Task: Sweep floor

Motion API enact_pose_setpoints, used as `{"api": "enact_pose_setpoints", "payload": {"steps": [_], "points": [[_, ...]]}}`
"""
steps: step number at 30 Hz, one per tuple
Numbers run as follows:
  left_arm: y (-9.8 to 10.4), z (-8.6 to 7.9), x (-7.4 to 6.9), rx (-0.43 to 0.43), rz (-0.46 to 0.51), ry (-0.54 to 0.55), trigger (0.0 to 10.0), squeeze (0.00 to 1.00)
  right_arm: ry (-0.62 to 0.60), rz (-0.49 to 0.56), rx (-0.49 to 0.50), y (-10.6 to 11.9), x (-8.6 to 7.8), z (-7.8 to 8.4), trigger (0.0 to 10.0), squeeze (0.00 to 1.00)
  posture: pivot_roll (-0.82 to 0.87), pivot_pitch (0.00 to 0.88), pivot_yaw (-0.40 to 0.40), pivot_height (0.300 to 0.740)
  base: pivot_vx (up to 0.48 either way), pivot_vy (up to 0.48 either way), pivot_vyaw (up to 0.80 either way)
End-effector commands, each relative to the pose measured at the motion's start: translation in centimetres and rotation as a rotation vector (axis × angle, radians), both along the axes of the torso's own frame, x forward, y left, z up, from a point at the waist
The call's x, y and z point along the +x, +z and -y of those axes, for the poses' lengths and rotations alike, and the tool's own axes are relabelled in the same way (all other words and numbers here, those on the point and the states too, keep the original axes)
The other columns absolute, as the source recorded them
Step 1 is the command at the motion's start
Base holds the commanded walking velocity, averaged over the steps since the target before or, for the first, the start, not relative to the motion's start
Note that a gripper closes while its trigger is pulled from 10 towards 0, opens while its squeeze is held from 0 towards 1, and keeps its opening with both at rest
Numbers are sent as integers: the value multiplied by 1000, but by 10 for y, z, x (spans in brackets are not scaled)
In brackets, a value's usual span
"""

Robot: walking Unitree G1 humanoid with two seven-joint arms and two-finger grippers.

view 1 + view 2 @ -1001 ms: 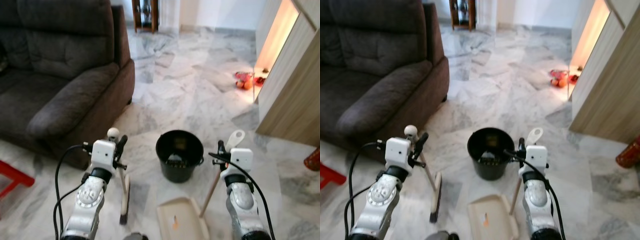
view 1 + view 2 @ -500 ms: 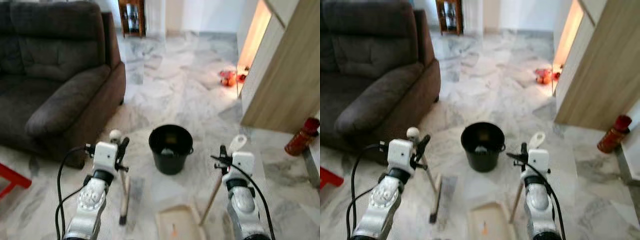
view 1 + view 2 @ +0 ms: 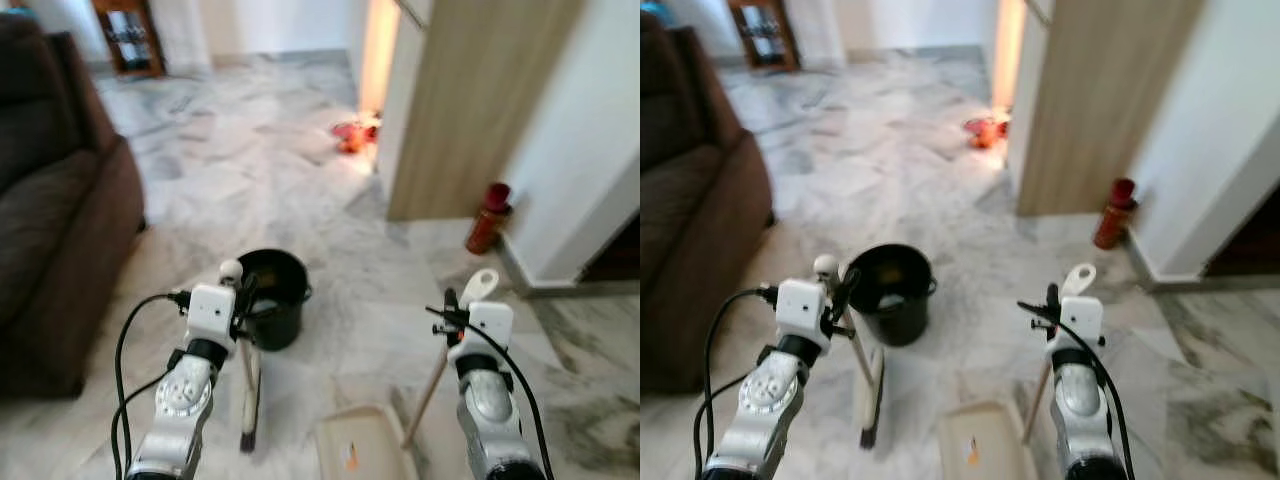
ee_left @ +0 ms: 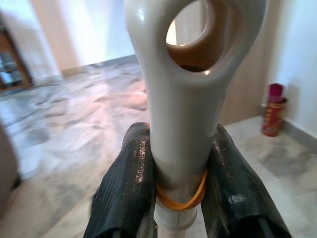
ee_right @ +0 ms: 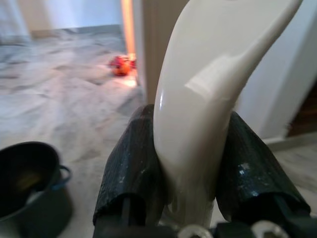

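Note:
My left gripper [image 3: 243, 300] is shut on the upper handle of a cream broom [image 3: 247, 375]. The broom's dark bristles rest on the marble floor. In the left wrist view both black fingers [image 4: 124, 188] clamp the handle [image 4: 181, 114] below its hanging hole, above a yellow rubber band. My right gripper [image 3: 450, 312] is shut on the long handle of a cream dustpan [image 3: 360, 450], which sits on the floor holding a small orange scrap [image 3: 349, 459]. The right wrist view has that handle [image 5: 198, 114] squeezed between the fingers [image 5: 131, 168].
A black bucket [image 3: 272, 310] stands just beyond the broom. A dark sofa [image 3: 50, 230] is at the left. A wooden partition [image 3: 470, 110] and a white wall are at the right, with a red canister [image 3: 487, 215] at their foot. Red-orange items [image 3: 350, 135] lie farther off.
The view has swung to the right: the sofa slid left, and the wall and red canister came in. Both grippers still hold the broom and dustpan as before.

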State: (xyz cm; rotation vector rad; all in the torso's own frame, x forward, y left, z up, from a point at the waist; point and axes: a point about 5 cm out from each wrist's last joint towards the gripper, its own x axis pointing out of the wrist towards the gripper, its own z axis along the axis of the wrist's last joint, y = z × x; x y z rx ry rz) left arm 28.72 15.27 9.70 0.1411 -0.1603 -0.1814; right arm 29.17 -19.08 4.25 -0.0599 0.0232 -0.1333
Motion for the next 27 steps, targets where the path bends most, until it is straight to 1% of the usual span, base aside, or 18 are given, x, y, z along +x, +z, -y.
{"api": "enact_pose_setpoints", "payload": {"steps": [1,15,20,27], "points": [[6,-1,2,8,33,2,10000,0,4,24,2,6,5,-4,10000,0,102,45,23,740,0,0,-800],[5,2,3,14,28,-8,10000,0,-26,20,-8,5,6,-1,10000,0,101,46,22,740,0,0,-800],[5,1,3,20,26,-16,10000,0,-68,39,-24,8,6,1,10000,0,98,43,37,740,0,0,-800],[7,1,4,29,27,-28,10000,0,-80,44,-30,8,7,0,10000,0,95,39,49,740,0,0,-800]]}}
